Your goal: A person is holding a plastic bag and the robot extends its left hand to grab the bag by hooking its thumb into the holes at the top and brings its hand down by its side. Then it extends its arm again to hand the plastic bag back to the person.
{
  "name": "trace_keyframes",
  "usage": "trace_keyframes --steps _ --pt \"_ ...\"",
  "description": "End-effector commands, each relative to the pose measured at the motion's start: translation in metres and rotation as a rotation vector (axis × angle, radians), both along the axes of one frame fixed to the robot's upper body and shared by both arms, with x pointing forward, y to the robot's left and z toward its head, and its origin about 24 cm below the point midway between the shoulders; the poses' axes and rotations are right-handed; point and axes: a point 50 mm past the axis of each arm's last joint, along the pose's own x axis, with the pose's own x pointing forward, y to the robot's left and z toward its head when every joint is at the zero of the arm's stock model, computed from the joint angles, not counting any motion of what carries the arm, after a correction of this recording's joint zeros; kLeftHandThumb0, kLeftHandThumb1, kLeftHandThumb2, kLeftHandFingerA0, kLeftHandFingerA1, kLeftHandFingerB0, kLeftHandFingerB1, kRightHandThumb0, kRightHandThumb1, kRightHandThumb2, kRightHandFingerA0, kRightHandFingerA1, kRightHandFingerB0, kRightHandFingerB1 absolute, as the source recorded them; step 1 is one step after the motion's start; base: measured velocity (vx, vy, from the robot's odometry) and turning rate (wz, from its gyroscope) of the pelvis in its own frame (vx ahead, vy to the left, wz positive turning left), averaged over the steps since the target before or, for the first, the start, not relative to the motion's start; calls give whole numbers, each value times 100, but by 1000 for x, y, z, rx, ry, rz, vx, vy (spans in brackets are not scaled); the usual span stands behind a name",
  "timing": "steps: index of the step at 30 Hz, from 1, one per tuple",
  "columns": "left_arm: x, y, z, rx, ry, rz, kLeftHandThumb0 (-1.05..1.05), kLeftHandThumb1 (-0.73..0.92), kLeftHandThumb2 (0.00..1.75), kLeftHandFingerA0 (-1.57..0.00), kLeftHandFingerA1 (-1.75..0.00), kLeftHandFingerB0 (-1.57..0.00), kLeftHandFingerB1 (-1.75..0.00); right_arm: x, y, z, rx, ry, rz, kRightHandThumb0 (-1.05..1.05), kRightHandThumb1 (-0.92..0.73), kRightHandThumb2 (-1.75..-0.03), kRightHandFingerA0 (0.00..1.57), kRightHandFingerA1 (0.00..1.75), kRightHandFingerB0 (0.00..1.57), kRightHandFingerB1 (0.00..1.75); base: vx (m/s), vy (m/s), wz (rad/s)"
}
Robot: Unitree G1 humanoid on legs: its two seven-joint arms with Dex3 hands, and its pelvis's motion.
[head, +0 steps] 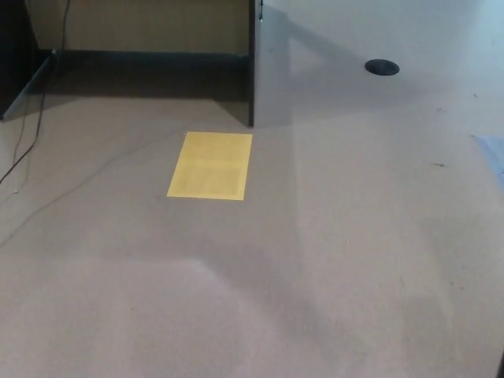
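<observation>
I see no plastic bag in the head view, and neither robot hand shows, so I cannot tell whether either one is released, clenched or grasping anything. No person is visible either. My landmark is the yellow sheet [210, 165] lying flat on the tan floor [354, 236]. A dark partition edge [251, 63] stands just beyond the sheet. A round dark floor port [382, 67] sits well to the sheet's right, and a thin cable [31, 134] trails off to its left. I judge that progress cannot be read from this view: the bag may be held at the robot's side or already returned.
</observation>
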Motion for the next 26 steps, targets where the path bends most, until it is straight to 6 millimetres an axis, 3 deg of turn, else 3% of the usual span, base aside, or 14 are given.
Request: trace_keyframes --steps 1,7,12,14,17,21,22,24,25,26 --pt "-11 11 -2 38 -88 37 -38 44 63 -34 -43 -35 -39 -6 -8 0 -19 20 -5 -34 -65 -61 70 47 62 42 0 0 0" --pt "-15 17 -14 85 2 60 -40 45 66 -32 -44 -34 -39 -6 -7 -1 -17 33 -15 -34 -66 -61 69 47 61 42 0 0 0" --pt "-28 21 -26 78 111 98 -40 48 66 -31 -42 -31 -39 -18 -11 -4 -29 44 -15 -34 -67 -61 69 46 61 41 0 0 0" --pt "-30 24 -27 81 123 104 -31 51 55 -38 -39 -34 -33 -23 -12 -4 -22 44 -20 -33 -67 -61 69 46 61 42 0 0 0" --pt "-28 26 -28 63 154 105 -33 54 56 -35 -38 -33 -32 -19 -12 -3 -18 35 -35 -30 -67 -60 72 47 65 43 0 0 0" --pt "-41 31 -33 44 254 107 -31 53 56 -38 -39 -34 -32 -28 -9 -9 -13 64 -38 -30 -67 -60 71 46 63 42 0 0 0" --pt "-44 34 -39 35 350 124 -37 57 58 -30 -34 -24 -29 -31 -10 -10 -18 73 -36 -34 -66 -61 69 46 61 41 0 0 0" --pt "-45 37 -43 42 433 120 -38 58 58 -29 -37 -22 -29 -33 -11 -10 -28 80 -36 -34 -66 -61 70 46 62 41 0 0 0" --pt "-46 39 -47 32 488 151 -38 57 56 -48 -48 -22 -28 -33 -11 -10 -31 80 -34 -29 -68 -60 72 46 64 42 0 0 0" --pt "-46 39 -47 32 488 151 -38 57 56 -48 -48 -22 -28 -33 -11 -10 -31 80 -34 -29 -68 -60 72 46 64 42 0 0 0"
